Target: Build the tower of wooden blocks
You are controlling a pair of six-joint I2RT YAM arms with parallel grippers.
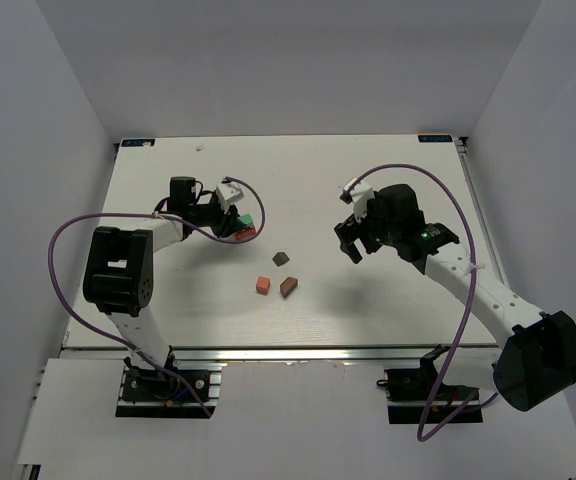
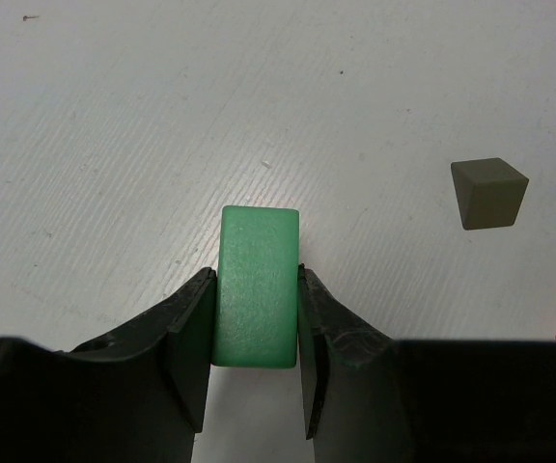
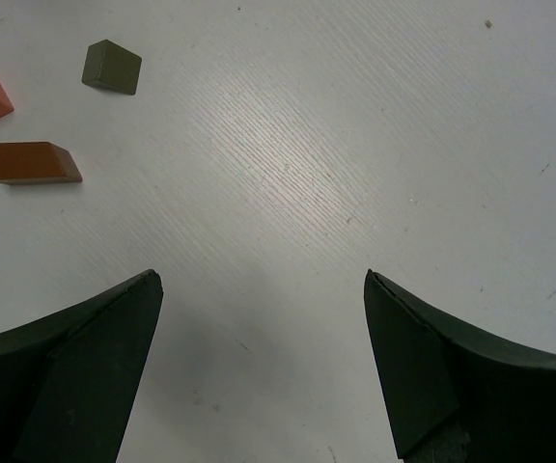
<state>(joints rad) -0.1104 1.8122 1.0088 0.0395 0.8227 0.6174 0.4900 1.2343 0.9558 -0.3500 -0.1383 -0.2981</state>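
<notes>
The left gripper point(image 1: 236, 223) is clamped on the mint-green slab point(image 2: 257, 280), whose long axis runs straight forward between the 2 fingers. The red notched piece point(image 1: 247, 236) shows just beside it. The orange cube point(image 1: 262, 285), the upper dark brown piece point(image 1: 281, 258) and the lower brown piece point(image 1: 288, 287) lie near, to its right. The right gripper point(image 3: 261, 282) stands wide and empty, farther off.

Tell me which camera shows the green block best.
The left wrist view: the green block fills the frame's middle, clamped by the left gripper. The top view shows only a green speck at that gripper; the right wrist view misses it.
</notes>
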